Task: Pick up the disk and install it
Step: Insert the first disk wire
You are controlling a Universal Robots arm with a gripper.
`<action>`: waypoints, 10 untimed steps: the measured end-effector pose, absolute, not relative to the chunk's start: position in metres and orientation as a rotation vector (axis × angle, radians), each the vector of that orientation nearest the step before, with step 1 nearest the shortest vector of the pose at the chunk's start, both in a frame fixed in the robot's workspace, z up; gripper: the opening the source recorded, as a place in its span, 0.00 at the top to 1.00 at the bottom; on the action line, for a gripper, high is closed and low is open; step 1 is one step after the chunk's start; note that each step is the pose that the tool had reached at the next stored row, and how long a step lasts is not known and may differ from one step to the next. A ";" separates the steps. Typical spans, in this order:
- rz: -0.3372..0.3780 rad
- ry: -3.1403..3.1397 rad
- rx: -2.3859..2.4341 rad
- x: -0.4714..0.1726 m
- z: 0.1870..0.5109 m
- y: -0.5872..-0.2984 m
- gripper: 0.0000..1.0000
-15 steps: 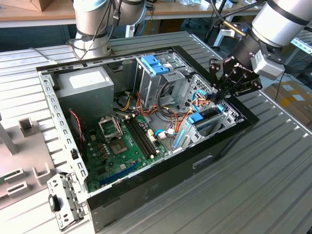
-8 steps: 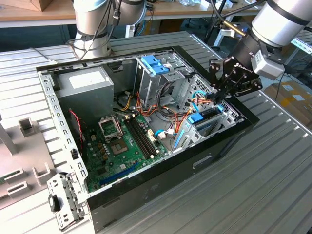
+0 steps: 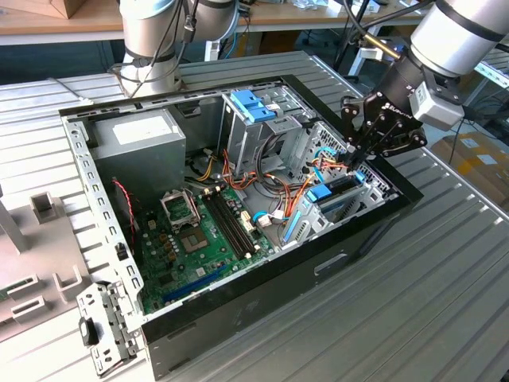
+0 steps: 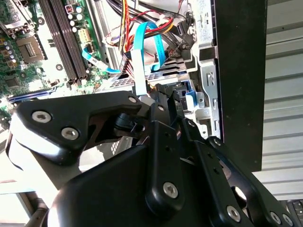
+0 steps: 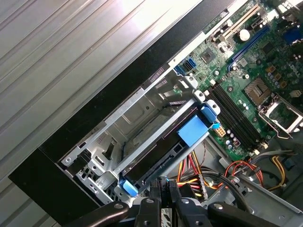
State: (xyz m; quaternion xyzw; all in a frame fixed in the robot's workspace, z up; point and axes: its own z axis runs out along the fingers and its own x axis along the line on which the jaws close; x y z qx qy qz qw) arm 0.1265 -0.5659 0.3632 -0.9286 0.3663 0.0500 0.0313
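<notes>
pincer (image 3: 355,157) clenched on cable connector at end of disk (image 5: 156,156) (in its bay) | cables (image 3: 296,191) beside | motherboard (image 3: 199,231) nearby

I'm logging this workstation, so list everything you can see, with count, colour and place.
Computer case: one, black, open on the ribbed metal table.
Motherboard: one, green, on the case floor.
Power supply: one, grey, far corner of the case.
Drive cage: one, metal, blue-latched bracket on top.
Disk: one, dark with light blue carrier, in the bay by the case's front wall.
Cables: several, orange, red, yellow, blue, mid-case.
Bracket: one, grey, outside the case, at the exterior view's lower left.
Gripper: one, black, at the disk's end.
</notes>
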 end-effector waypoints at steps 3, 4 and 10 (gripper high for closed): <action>0.154 1.129 -2.860 0.126 0.363 -0.566 0.82; 0.154 1.129 -2.860 0.126 0.363 -0.567 0.82; 0.154 1.132 -2.859 0.119 0.363 -0.571 0.82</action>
